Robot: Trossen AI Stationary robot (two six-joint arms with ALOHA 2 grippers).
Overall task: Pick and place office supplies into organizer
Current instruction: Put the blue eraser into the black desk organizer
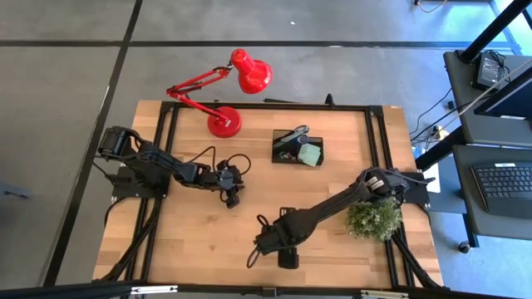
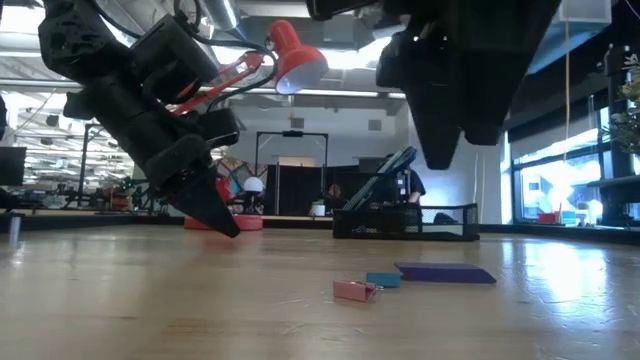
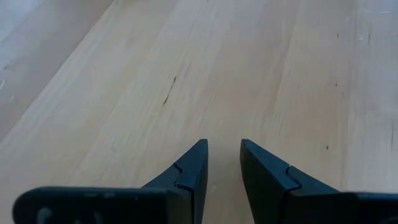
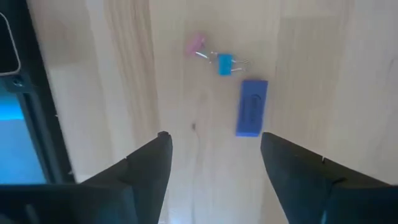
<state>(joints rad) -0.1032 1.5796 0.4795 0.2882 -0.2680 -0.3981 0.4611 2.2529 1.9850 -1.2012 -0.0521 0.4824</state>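
Below the wide-apart right tool (image 4: 214, 155) lie three small items: two clips, one blue eraser (image 4: 251, 107).

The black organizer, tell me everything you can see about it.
The organizer is a small black rectangular box with compartments, looking like mesh from the low view. It stands upright on the wooden table toward the far edge, right of the red lamp's base. A pale green sticky-note pad and blue-handled scissors already sit in it. Neither tool touches it.
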